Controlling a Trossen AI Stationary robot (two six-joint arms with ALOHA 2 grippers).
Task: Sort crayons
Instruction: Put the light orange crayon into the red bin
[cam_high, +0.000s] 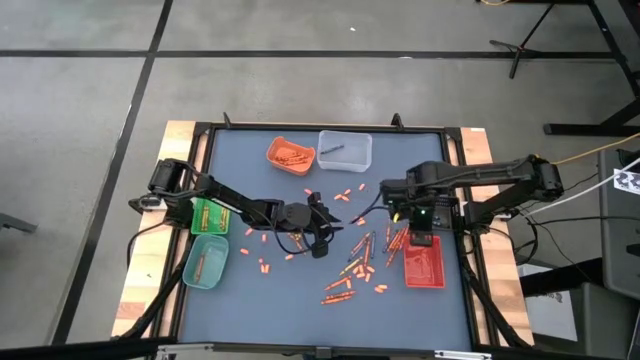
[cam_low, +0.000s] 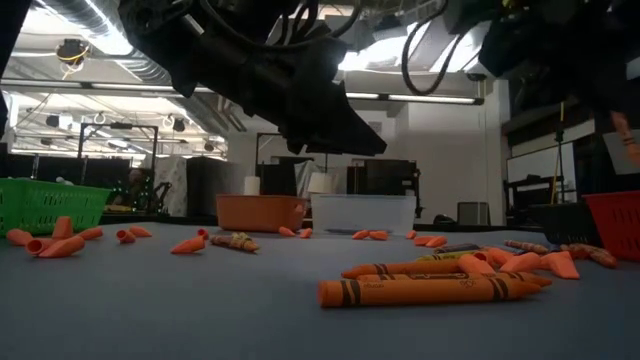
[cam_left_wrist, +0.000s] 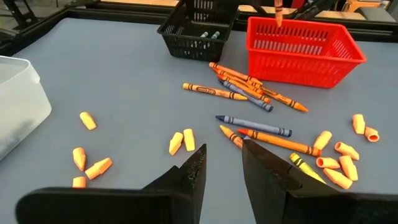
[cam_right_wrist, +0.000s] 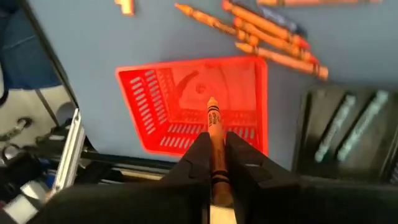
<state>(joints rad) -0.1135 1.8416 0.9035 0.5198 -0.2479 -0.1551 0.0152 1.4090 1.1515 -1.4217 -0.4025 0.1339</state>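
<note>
Many crayons (cam_left_wrist: 258, 87) lie loose on the blue mat, with short orange stubs (cam_left_wrist: 180, 142) among them. My right gripper (cam_right_wrist: 214, 149) hovers over the red basket (cam_right_wrist: 193, 106), shut on one orange crayon (cam_right_wrist: 214, 121). That crayon (cam_left_wrist: 278, 12) also shows in the left wrist view, above the basket (cam_left_wrist: 301, 53). My left gripper (cam_left_wrist: 222, 171) stands open at mid-table (cam_high: 328, 228), low over the mat. Nothing is between its fingers, and crayons lie just beyond them. My right gripper pinches the orange crayon's rear part (cam_right_wrist: 216, 154) between its two fingers. The crayon runs along the fingers and its free end (cam_right_wrist: 212, 102) sticks out past the tips. The fingers slant steeply down from above. The crayon is lifted clear, pointing down over the red basket.
A black basket (cam_right_wrist: 348, 134) holding dark crayons stands beside the red one. At the far edge are an orange tray (cam_high: 290, 153) and a clear tray (cam_high: 345, 149). At the left are a green basket (cam_high: 210, 216) and a teal tray (cam_high: 205, 262).
</note>
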